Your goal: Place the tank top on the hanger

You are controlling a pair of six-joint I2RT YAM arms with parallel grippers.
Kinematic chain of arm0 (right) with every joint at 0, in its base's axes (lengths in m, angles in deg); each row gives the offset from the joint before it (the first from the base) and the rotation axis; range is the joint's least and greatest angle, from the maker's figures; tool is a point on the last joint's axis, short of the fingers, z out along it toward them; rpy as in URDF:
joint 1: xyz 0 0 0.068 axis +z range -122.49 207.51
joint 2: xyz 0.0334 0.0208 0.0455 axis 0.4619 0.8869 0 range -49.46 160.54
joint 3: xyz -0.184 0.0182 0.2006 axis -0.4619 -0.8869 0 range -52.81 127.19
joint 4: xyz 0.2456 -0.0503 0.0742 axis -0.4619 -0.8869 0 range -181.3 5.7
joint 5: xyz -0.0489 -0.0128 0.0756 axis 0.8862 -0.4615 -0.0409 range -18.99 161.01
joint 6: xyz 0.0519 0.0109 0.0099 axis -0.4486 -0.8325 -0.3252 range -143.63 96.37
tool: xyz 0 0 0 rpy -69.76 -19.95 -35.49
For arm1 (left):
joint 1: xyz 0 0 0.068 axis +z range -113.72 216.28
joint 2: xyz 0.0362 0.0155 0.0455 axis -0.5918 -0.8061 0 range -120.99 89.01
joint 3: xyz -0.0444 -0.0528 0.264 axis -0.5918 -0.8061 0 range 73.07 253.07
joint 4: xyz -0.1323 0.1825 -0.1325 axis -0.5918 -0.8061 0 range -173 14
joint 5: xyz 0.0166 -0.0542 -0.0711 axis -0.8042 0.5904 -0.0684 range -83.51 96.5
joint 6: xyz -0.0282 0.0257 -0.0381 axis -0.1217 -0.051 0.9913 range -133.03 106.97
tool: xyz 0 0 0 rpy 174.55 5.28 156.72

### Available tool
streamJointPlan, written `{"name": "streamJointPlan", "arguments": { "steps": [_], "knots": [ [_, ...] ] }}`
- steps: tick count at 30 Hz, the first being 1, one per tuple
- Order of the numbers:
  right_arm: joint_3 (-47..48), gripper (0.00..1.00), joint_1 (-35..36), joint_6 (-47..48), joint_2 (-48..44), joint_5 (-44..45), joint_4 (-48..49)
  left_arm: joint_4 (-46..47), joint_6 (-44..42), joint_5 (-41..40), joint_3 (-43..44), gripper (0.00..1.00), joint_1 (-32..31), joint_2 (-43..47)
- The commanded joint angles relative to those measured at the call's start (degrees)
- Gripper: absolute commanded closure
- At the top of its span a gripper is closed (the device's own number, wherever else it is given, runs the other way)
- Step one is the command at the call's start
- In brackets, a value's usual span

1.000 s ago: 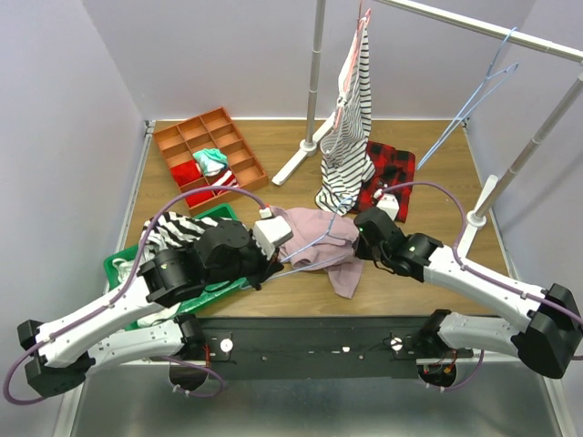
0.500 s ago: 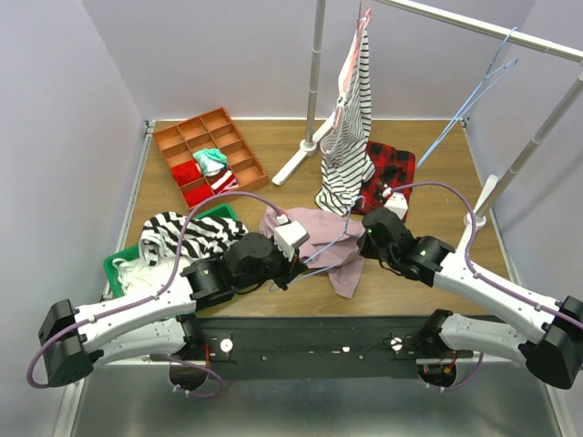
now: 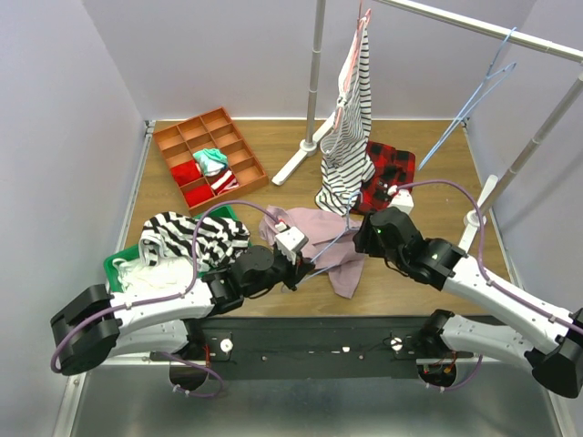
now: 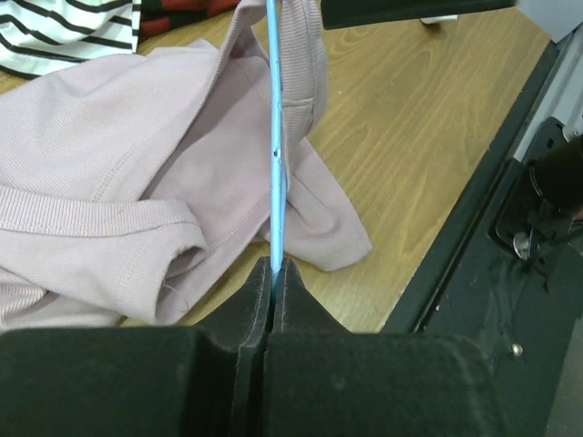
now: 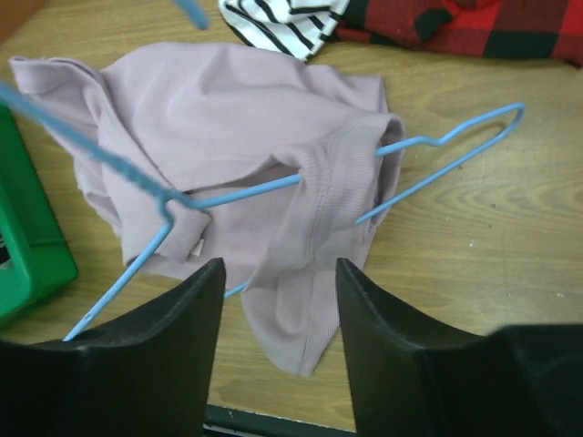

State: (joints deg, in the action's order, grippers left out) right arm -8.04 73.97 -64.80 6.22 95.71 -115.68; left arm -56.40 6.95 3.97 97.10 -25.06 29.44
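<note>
The mauve tank top [image 3: 321, 238] lies crumpled on the wooden table near the front edge. The light-blue hanger [image 3: 335, 242] is threaded through it, one shoulder strap looped over the wire [image 5: 332, 168] and the hook [image 5: 483, 127] raised in the air. My left gripper [image 4: 274, 269] is shut on a straight run of the hanger wire [image 4: 276, 137] at the tank top's near side [image 4: 137, 182]. My right gripper [image 5: 278, 269] hovers open above the tank top's lower hem [image 5: 301, 309], with nothing between its fingers.
A striped shirt [image 3: 351, 118] hangs from the rack on a pinkish hanger, above a red plaid garment [image 3: 390, 175]. An orange divided tray [image 3: 209, 155] sits at the back left. A green bin [image 3: 123, 266] with striped cloth [image 3: 196, 237] is front left. Spare blue hangers [image 3: 483, 86] hang at right.
My right gripper has opened and let go, backing slightly away from the tank top. My left arm has swung right and lower, still gripping the hanger wire.
</note>
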Motion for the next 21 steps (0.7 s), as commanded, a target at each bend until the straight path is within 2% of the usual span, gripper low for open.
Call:
{"name": "streamJointPlan", "arguments": {
  "steps": [1,7,13,21],
  "knots": [
    [3.74,0.34,0.39,4.51,-1.8,-2.65,-0.88,8.97,0.32,-3.19,0.05,1.0,-0.36,-2.3],
    [4.0,0.35,0.3,7.94,-1.02,-4.32,5.43,7.48,-0.39,-2.84,0.75,1.0,-0.36,-3.36],
    [6.55,0.36,0.3,10.84,4.43,-5.99,11.67,5.46,-1.0,-1.52,1.37,1.0,-0.36,-3.54],
    [7.44,0.39,0.39,13.13,10.58,3.85,15.55,3.17,-1.79,-0.64,1.89,1.0,-0.36,-2.66]
  ]
}}
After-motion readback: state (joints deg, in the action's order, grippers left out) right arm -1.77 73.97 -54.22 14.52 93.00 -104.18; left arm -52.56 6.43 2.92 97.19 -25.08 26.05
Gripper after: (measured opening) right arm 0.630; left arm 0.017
